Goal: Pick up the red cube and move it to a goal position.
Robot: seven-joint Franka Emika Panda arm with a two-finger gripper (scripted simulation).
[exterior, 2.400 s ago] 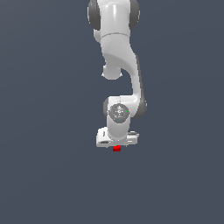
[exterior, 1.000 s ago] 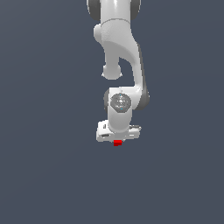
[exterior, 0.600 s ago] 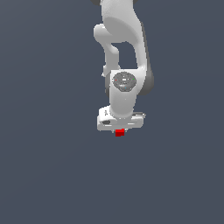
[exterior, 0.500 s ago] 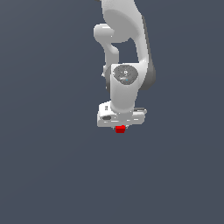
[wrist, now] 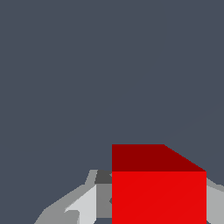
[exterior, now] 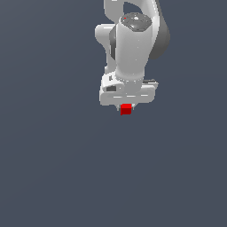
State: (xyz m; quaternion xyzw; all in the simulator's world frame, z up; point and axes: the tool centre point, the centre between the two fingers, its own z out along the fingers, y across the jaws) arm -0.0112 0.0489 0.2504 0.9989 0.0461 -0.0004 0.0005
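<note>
The red cube hangs just under the white hand of the arm in the exterior view, held between the fingers of my gripper, which is shut on it. The cube is much narrower than the hand above it. In the wrist view the red cube fills the space between the grey fingers, with its darker upper face showing. The fingertips themselves are mostly hidden behind the cube and the hand.
A plain dark grey-blue surface spreads across both views with no other object on it. The white arm rises above the hand to the exterior view's upper edge.
The arm has lifted with the red cube held in the gripper; hand and cube sit higher in the exterior view than a second ago, slightly toward its right.
</note>
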